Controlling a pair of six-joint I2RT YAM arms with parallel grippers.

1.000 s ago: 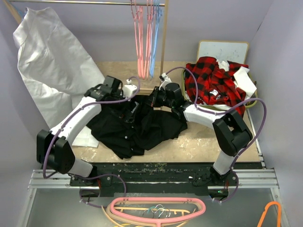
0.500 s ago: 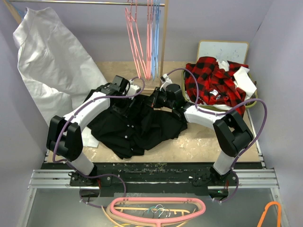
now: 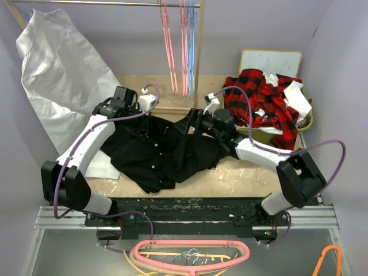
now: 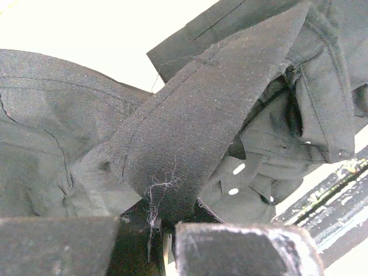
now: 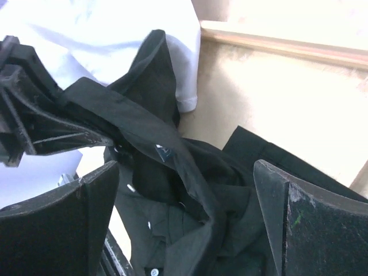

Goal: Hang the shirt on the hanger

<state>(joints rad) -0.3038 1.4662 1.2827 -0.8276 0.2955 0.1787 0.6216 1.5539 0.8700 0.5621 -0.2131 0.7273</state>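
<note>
the left gripper [image 4: 155, 230] has just clamped shut on a raised edge of the shirt [image 3: 167, 152], which lies bunched on the table [image 3: 259, 167] between the arms, while the right gripper [image 5: 184, 195] has sprung wide and let go, so the hand-over looks done, with the hanger [image 3: 191, 52] untouched on the rail [image 3: 86, 3] behind.

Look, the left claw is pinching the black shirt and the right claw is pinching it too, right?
Not quite. The left gripper is pinching the black shirt, but the right gripper is not. The right wrist view shows its jaws standing wide apart, with nothing clamped between them.
</note>
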